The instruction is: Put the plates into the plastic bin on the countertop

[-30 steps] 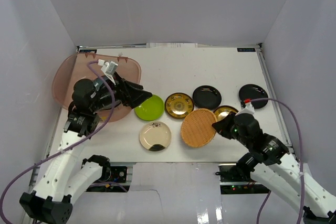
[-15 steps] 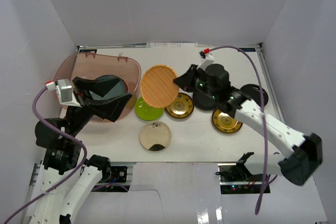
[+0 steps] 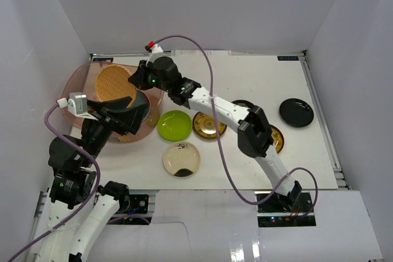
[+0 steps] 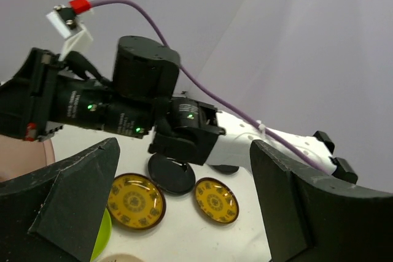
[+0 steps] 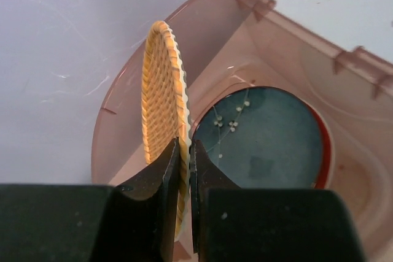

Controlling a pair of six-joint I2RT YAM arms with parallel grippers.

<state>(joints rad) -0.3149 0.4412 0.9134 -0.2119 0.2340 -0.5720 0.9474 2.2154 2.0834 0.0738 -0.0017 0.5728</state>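
My right gripper (image 3: 136,81) is shut on the rim of the woven tan plate (image 3: 115,84) and holds it on edge over the plastic bin (image 3: 77,84). In the right wrist view the fingertips (image 5: 184,157) pinch the woven plate (image 5: 161,108) above a teal floral plate with a red rim (image 5: 264,139) lying in the bin (image 5: 288,35). My left gripper (image 3: 131,115) is open and empty over the bin's near right edge. On the countertop (image 3: 245,78) lie a lime green plate (image 3: 174,124), a gold plate (image 3: 209,123), a cream plate (image 3: 182,158) and a black plate (image 3: 296,112).
The right arm (image 3: 215,105) stretches across the countertop, partly hiding a second black plate (image 3: 244,105) and a second gold plate (image 3: 276,138). The left wrist view shows two gold plates (image 4: 136,200), (image 4: 216,200), a black plate (image 4: 171,174) and the right arm (image 4: 141,108). White walls surround the table.
My right gripper lifted the woven plate from the right of the table and carried it left to above the bin. My left arm drew back toward the bin's near edge.
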